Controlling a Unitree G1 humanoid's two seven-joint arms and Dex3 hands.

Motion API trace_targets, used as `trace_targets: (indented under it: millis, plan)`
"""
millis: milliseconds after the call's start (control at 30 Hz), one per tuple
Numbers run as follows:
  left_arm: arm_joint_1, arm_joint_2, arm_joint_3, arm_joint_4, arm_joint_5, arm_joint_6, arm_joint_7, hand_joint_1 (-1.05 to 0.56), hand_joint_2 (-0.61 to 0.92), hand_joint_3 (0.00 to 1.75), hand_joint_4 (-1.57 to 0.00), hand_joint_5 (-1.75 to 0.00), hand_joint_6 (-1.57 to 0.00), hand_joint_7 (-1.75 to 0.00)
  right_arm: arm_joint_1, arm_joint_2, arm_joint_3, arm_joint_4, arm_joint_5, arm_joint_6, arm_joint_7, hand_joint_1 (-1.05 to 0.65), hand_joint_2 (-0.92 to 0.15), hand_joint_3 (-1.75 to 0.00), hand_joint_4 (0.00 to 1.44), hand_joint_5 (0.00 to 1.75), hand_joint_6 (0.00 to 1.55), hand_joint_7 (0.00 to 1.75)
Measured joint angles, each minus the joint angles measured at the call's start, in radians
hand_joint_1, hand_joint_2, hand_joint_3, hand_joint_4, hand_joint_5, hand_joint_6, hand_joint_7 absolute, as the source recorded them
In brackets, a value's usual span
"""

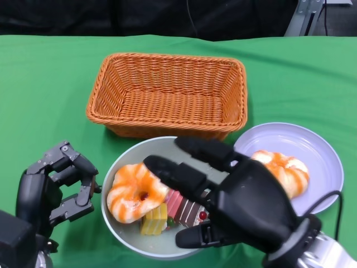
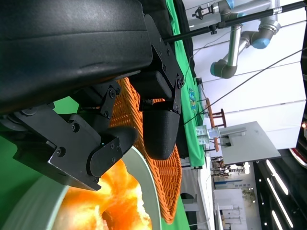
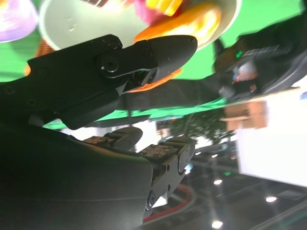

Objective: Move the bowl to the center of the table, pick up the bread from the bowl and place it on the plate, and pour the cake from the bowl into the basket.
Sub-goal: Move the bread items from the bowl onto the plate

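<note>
right hand over the bowl, one bread already on the plate

the bowl [image 1: 120,167] stands on the green bench [image 1: 44,84], near the front edge and about in the middle between left and right. inside it lies one orange-striped bread [image 1: 134,192] on the left side, and beside it small cake pieces [image 1: 167,215], yellow and pink-brown, close to the front wall of the bowl. a second bread [image 1: 287,170] lies on the lilac plate [image 1: 318,148], which stands just to the right of the bowl, almost touching its rim.

the right hand [image 1: 228,195] hangs over the right half of the bowl, its fingers [image 1: 175,176] spread and pointing toward the bread in the bowl. it holds nothing; the fingers are apart and nothing sits between them. i judge it is placed so to reach the remaining bread, because the fingertips are just beside it.

the left hand [image 1: 56,187] stands beside the left rim of the bowl, fingers half curled and with a gap between them, grasping nothing. in the left wrist view the fingers [image 2: 160,129] are close above the rim but i cannot tell if they touch. probably it waits there to steady the bowl or to take it for pouring.

the basket [image 1: 167,92] stands right behind the bowl, its front wall near the bowl's back rim. this makes a short way for pouring the cake, but little room to tilt. to the left of the bowl the bench is open green cloth; to the right the plate blocks.
</note>
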Motion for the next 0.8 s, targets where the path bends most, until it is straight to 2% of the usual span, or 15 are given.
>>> trace_targets:
  millis: [33, 100, 200, 267, 333, 400, 567, 667, 700, 733, 800]
  plan:
    - [0.001, 0.0, -0.002, -0.008, 0.0, 0.013, 0.0, -0.34, 0.88, 0.22, -0.75, -1.73, -0.75, -1.43, -0.01, 0.004, 0.012, 0.022, -0.002, -0.01, 0.0, -0.87, -0.87, -0.03, 0.39, 0.11, 0.41, 0.02]
    - [0.008, -0.003, -0.005, -0.028, -0.036, 0.048, -0.024, -0.3, 0.91, 0.12, -0.74, -1.74, -0.71, -1.45, -0.034, 0.013, 0.035, 0.079, -0.023, -0.035, -0.009, -0.85, -0.85, -0.01, 0.43, 0.12, 0.42, 0.01]
    - [0.014, -0.015, -0.006, -0.061, -0.097, 0.103, -0.059, -0.19, 0.9, 0.08, -0.76, -1.74, -0.72, -1.46, -0.091, 0.02, 0.068, 0.19, -0.075, -0.058, -0.037, -0.78, -0.85, -0.01, 0.44, 0.12, 0.42, 0.01]
    - [0.016, -0.022, -0.003, -0.082, -0.138, 0.139, -0.078, -0.17, 0.89, 0.08, -0.77, -1.75, -0.73, -1.46, -0.129, 0.024, 0.081, 0.248, -0.089, -0.063, -0.059, -0.76, -0.85, 0.0, 0.44, 0.11, 0.42, 0.01]
    - [0.022, -0.028, -0.001, -0.104, -0.162, 0.181, -0.087, -0.09, 0.79, 0.48, -0.81, -1.66, -0.74, -1.47, -0.163, 0.035, 0.096, 0.304, -0.114, -0.069, -0.099, -0.72, -0.83, 0.0, 0.47, 0.13, 0.48, 0.03]
    - [0.029, -0.035, -0.001, -0.123, -0.169, 0.202, -0.088, -0.06, 0.73, 0.67, -0.84, -1.6, -0.76, -1.44, -0.194, 0.052, 0.114, 0.373, -0.137, -0.067, -0.14, -0.69, -0.82, 0.0, 0.48, 0.14, 0.53, 0.05]
    - [0.037, -0.048, 0.005, -0.141, -0.188, 0.217, -0.099, -0.09, 0.82, 0.5, -0.83, -1.63, -0.78, -1.44, -0.235, 0.084, 0.152, 0.486, -0.166, -0.058, -0.225, -0.67, -0.81, 0.0, 0.45, 0.13, 0.52, 0.02]
    - [0.038, -0.05, 0.013, -0.142, -0.2, 0.233, -0.118, -0.15, 0.71, 0.58, -0.8, -1.7, -0.75, -1.49, -0.253, 0.095, 0.168, 0.537, -0.181, -0.049, -0.281, -0.66, -0.82, -0.01, 0.48, 0.15, 0.51, 0.0]
    - [0.038, -0.05, 0.014, -0.142, -0.199, 0.232, -0.122, -0.19, 0.72, 0.53, -0.8, -1.72, -0.74, -1.52, -0.262, 0.104, 0.171, 0.564, -0.187, -0.045, -0.315, -0.65, -0.83, -0.01, 0.5, 0.16, 0.51, 0.01]
    - [0.038, -0.049, 0.015, -0.142, -0.188, 0.227, -0.121, -0.26, 0.78, 0.38, -0.82, -1.74, -0.74, -1.55, -0.273, 0.112, 0.174, 0.591, -0.193, -0.042, -0.347, -0.61, -0.84, -0.01, 0.5, 0.17, 0.53, 0.01]
    - [0.038, -0.049, 0.015, -0.139, -0.149, 0.197, -0.103, -0.3, 0.84, 0.24, -0.83, -1.74, -0.72, -1.61, -0.302, 0.129, 0.177, 0.642, -0.195, -0.041, -0.396, -0.57, -0.84, -0.01, 0.5, 0.18, 0.55, 0.02]
